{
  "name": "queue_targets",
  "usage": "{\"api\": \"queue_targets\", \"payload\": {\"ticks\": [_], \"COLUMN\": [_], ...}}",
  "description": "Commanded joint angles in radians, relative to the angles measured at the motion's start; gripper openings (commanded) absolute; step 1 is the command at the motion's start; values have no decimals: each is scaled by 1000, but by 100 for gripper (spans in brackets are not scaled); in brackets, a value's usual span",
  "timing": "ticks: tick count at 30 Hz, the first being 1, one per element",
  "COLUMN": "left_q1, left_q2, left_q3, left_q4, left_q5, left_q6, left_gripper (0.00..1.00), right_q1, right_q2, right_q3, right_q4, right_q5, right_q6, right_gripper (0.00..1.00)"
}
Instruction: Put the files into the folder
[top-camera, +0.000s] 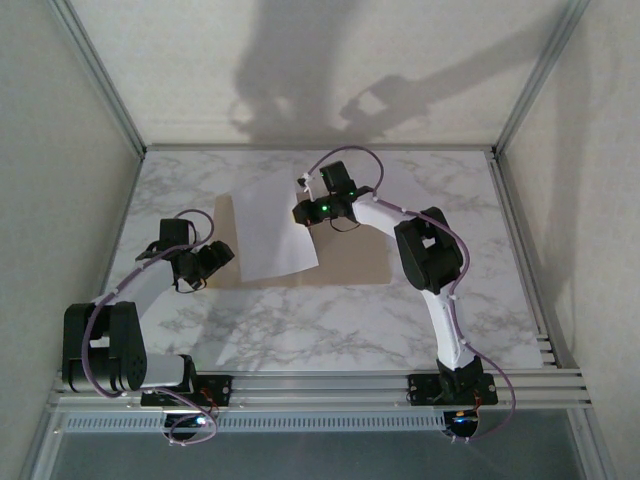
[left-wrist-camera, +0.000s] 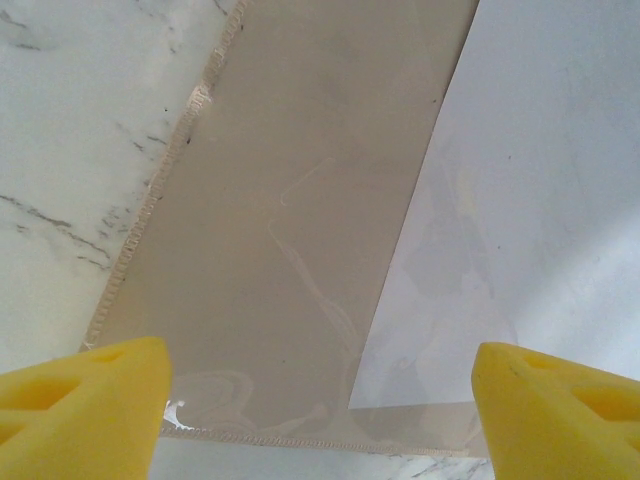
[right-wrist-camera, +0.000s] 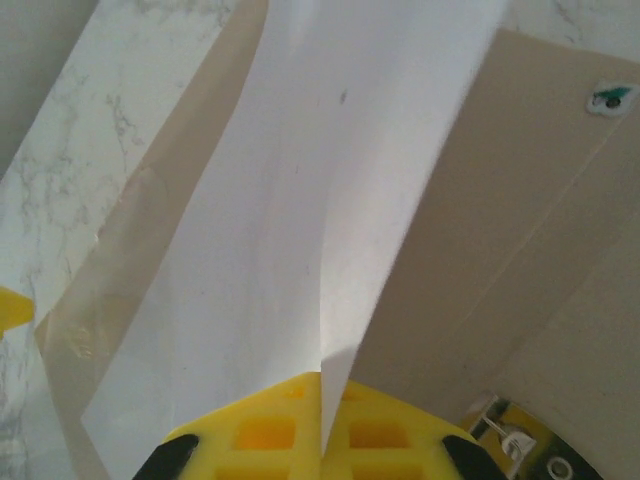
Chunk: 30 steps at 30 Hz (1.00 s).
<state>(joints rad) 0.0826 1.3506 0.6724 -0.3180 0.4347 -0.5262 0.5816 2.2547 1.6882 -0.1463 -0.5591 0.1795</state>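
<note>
The tan folder (top-camera: 350, 262) lies open and flat on the marble table. A white file sheet (top-camera: 270, 235) rests over its left half, with the right edge lifted. My right gripper (top-camera: 302, 212) is shut on that edge. In the right wrist view the sheet (right-wrist-camera: 300, 200) rises bent from between the closed yellow jaws of the right gripper (right-wrist-camera: 322, 405), with the folder (right-wrist-camera: 520, 200) beneath. My left gripper (top-camera: 222, 256) hovers open above the folder's near left corner. In the left wrist view the left gripper (left-wrist-camera: 320, 420) stands wide over the folder (left-wrist-camera: 270, 200) and the sheet's corner (left-wrist-camera: 540, 180), holding nothing.
A stitched seam (left-wrist-camera: 150, 210) runs along the folder's left and near edges. A metal clip (right-wrist-camera: 498, 432) and a small sticker (right-wrist-camera: 607, 97) sit on the folder's right half. Bare marble (top-camera: 330, 330) lies between the folder and the arm bases; frame rails border the table.
</note>
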Motion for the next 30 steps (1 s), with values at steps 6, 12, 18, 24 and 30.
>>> {"api": "queue_targets", "payload": {"ticks": [6,12,18,24,30], "left_q1": [11,11,11,11,11], "left_q2": [-17,-13,-13,-11,-11], "left_q3": [2,1,2,1,1], "left_q4": [-1,0,-2,-3,-2], "left_q5": [16,18,17,18,18], "left_q6": [15,15,15,15,13], "left_gripper": [79,79,79,79,79], "right_q1": [14,18,26,34,42], "right_q2": [-40,-44,-49,-53,-53], "right_q3": [-29,-48,-72,-90,-103], "right_q4": [87,118,146,168,199], "right_q5": [29,18,11,7,17], "right_q6": [52,73,90,103,132], "right_gripper": [4,4,4,4,4]}}
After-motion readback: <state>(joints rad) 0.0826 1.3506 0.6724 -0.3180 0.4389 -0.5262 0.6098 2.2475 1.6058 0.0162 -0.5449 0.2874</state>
